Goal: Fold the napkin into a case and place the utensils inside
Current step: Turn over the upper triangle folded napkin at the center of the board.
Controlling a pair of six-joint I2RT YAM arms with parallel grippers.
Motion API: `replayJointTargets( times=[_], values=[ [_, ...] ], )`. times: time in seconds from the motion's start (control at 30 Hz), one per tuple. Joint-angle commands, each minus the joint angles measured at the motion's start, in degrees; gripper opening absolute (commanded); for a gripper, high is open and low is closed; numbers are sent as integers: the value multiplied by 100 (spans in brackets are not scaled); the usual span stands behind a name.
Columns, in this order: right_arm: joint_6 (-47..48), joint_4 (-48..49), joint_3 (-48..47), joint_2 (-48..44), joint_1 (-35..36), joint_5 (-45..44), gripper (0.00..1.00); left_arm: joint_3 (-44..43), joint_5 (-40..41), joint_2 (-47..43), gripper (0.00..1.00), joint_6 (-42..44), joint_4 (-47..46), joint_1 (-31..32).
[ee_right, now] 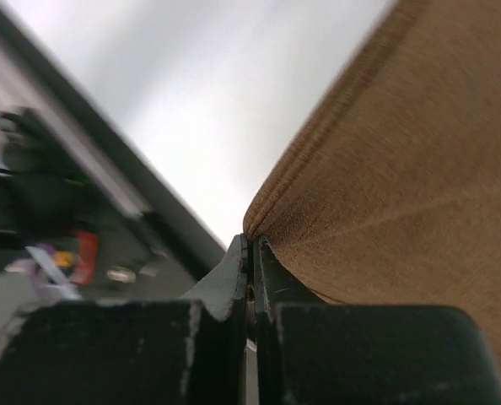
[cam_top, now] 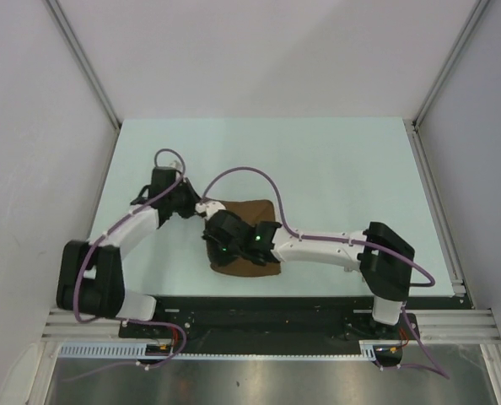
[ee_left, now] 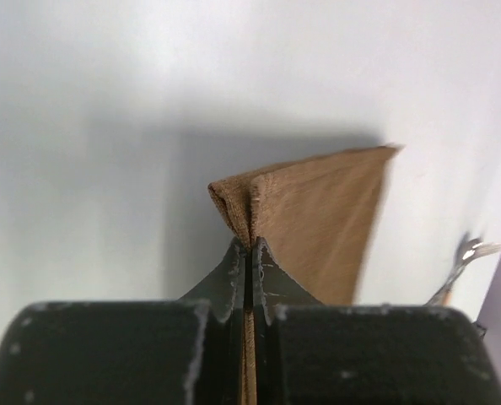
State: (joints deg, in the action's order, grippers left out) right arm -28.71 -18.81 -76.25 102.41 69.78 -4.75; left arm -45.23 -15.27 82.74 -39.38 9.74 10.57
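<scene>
Firmly, left claw (ee_left: 249, 253) and right claw (ee_right: 252, 250) (both closed) pinch the napkin (ee_left: 318, 211).

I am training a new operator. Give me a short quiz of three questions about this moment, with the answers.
1. True or false: the left fingers are shut on the napkin.
2. Choose one. The right fingers hold: A) a spoon; B) the napkin's edge; C) nothing.
3. Fill the gap: in the left wrist view, a metal utensil shows near the ___ edge of the picture.

Key: 1 true; 2 B; 3 right.
</scene>
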Motion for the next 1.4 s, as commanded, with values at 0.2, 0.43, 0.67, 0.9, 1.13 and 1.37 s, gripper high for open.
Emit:
replayJointTargets(
  times=[0.2, 0.43, 0.67, 0.9, 1.13, 1.37],
  values=[
    [-37, 1200, -2728, 983, 713, 2361, 0, -1460, 172, -2507, 0, 1124, 2005, -1593],
    [-530, 2661, -1291, 289, 345, 3041, 0, -1367, 130, -2632, 0, 757, 1190, -1445],
    [-1330, 4463, 1865, -423, -691, 3524, 0, -1076, 612, -806, 0, 414, -321, 40],
    [-1567, 5343, 4177, -1047, -1633, 3552, 0, -1602, 1096, 1181, 0, 229, -1640, 1236],
    [-1463, 4686, 5049, -1513, -2065, 3201, 0, -2437, 1105, 2325, 0, 193, -1580, 1869],
    [-1313, 3249, 5191, -2075, -2424, 2543, 0, -3174, 1009, 2949, 19, 141, -1318, 2177]
  ],
)
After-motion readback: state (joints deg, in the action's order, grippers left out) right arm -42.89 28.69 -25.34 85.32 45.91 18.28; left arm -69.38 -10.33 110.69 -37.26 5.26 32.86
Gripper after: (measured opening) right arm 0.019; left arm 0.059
